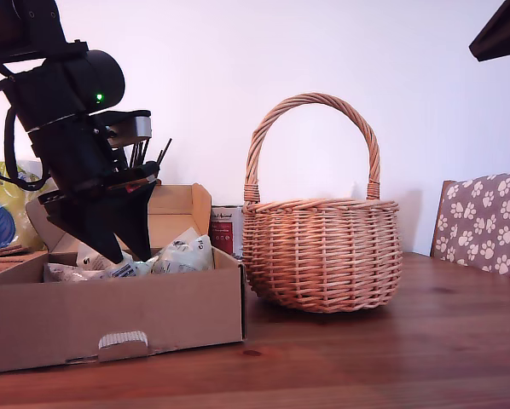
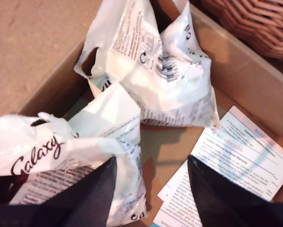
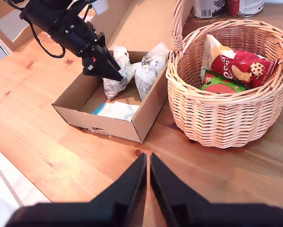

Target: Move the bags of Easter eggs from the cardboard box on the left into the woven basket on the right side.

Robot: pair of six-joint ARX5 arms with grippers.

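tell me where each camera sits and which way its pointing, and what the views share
Exterior view: low at table height, side-on to the cardboard box and woven basket; my first gripper dips into the box.
First wrist view: just above the box floor, looking down past its open jaws at the bags of Easter eggs.
Second wrist view: high above the table, looking down past its shut jaws; my second gripper hovers.
All share the box and bags.

A wooden table bears the box at the exterior view's left; the basket stands just beside it; cans sit behind them; a yellow-and-blue package behind the box.
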